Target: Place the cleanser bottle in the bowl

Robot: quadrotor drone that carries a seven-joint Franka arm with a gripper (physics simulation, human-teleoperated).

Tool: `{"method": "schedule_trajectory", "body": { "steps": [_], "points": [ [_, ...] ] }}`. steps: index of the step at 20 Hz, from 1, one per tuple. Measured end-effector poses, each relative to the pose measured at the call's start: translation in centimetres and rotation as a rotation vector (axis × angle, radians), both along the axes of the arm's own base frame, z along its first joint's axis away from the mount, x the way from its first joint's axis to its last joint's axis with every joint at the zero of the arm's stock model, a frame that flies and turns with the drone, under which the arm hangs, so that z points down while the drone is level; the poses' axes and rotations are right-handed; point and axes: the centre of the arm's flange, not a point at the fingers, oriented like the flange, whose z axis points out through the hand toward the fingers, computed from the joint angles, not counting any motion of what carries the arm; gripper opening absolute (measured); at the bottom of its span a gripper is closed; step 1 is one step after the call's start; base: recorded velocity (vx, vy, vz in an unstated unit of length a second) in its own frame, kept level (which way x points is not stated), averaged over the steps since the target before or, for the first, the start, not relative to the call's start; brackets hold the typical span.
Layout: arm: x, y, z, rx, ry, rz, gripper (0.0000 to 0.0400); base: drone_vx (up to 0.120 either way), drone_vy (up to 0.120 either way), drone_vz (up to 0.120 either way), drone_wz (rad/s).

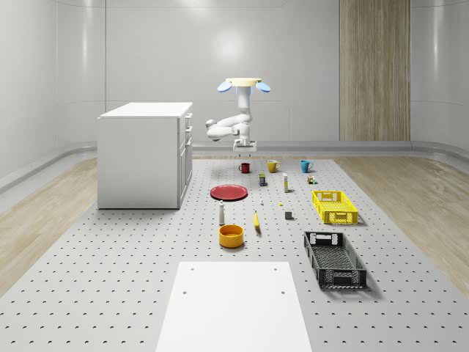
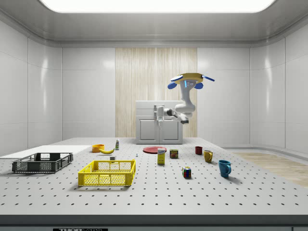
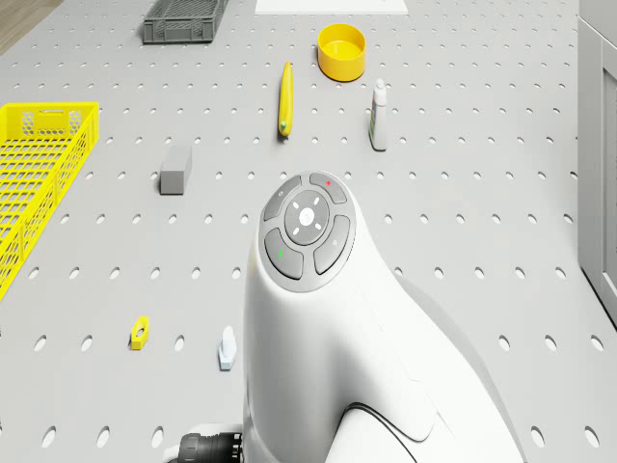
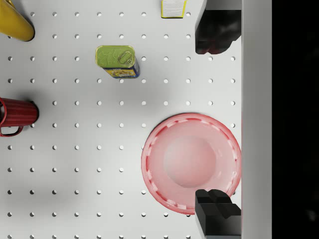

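Drone hovers over table far end, gripper wide open, empty, above red plate; cleanser bottle beside bowl prob. light, rigid, slick plastic — grab mid-body.

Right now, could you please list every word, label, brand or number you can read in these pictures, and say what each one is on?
None can be read.
Green-topped can: printed label on its side, too blurred to read.
Yellow box: dark print, too small to read.
Cleanser bottle: a label shows, no legible text.
Strip at the side view's bottom edge: lettering cut off, unreadable.
Arm's button pad: small red and green marks, no words.
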Motion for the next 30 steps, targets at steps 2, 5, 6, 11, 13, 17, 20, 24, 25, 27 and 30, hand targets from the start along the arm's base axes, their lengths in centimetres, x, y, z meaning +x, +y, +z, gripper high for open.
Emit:
{"method": "schedule_trajectory", "body": {
  "steps": [2, 5, 6, 11, 13, 17, 20, 24, 25, 27, 30],
  "points": [
    [0.00, 0.00, 0.00, 0.000, 0.000, 0.000, 0.0400, 0.120, 0.000, 0.000, 0.000],
    [0.00, 0.00, 0.00, 0.000, 0.000, 0.000, 0.0400, 0.120, 0.000, 0.000, 0.000],
    [0.00, 0.00, 0.00, 0.000, 0.000, 0.000, 0.0400, 0.120, 0.000, 0.000, 0.000],
    [0.00, 0.00, 0.00, 0.000, 0.000, 0.000, 0.0400, 0.120, 0.000, 0.000, 0.000],
    [0.00, 0.00, 0.00, 0.000, 0.000, 0.000, 0.0400, 0.120, 0.000, 0.000, 0.000],
    [0.00, 0.00, 0.00, 0.000, 0.000, 0.000, 0.0400, 0.120, 0.000, 0.000, 0.000],
    [0.00, 0.00, 0.00, 0.000, 0.000, 0.000, 0.0400, 0.120, -0.080, 0.000, 0.000],
    [0.00, 0.01, 0.00, 0.000, 0.000, 0.000, 0.0400, 0.120, 0.000, 0.000, 0.000],
    [0.00, 0.01, 0.00, 0.000, 0.000, 0.000, 0.0400, 0.120, 0.000, 0.000, 0.000],
    [0.00, 0.01, 0.00, 0.000, 0.000, 0.000, 0.0400, 0.120, 0.000, 0.000, 0.000],
    [0.00, 0.01, 0.00, 0.000, 0.000, 0.000, 0.0400, 0.120, 0.000, 0.000, 0.000]
  ]
}}
